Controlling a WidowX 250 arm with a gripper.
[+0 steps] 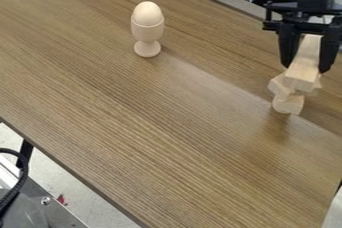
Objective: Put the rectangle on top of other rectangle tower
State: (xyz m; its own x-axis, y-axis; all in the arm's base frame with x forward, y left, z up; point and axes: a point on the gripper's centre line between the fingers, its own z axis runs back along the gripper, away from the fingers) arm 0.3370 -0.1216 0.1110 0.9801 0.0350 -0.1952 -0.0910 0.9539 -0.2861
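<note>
A black pincer (306,69) clamps a pale wooden rectangle (302,78) between its two fingers at the right side of a wood-grain bench (167,132). The rectangle lies over a small tower of blocks (288,105), set at differing angles — whether it touches them, one cannot tell. Well apart, a wooden egg (147,13) sits upright in its cup (147,33).

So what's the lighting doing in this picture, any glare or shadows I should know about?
Camera view: a pale band of sheen crosses the wooden table from near the egg cup toward the right edge; a soft, darker smudge, shadow or reflection, lies below the stacked blocks.
</note>
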